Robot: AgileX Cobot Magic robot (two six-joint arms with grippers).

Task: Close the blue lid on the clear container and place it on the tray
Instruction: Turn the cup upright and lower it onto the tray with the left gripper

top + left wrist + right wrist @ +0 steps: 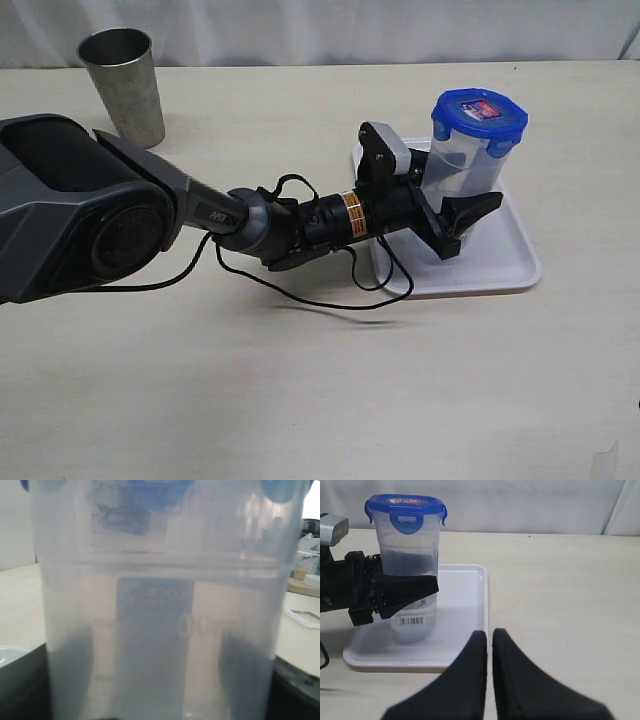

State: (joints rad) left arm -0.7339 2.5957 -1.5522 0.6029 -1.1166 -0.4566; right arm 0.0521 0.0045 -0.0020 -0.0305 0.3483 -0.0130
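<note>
Our left gripper [462, 190] has its 2 black jaws closed against opposite walls of the tall clear plastic container [412, 555]. The container stands upright between them, with the roundish blue plastic lid [405, 502] seated on top above the jaws, its visible flaps folded down. Its base rests on the flat white rectangular plastic tray [500, 265] beneath the gripper, so we judge closing and placing done and only the release and retreat left; our right gripper [489, 632], jaws pressed together and empty, hangs off the tray, facing it.
</note>
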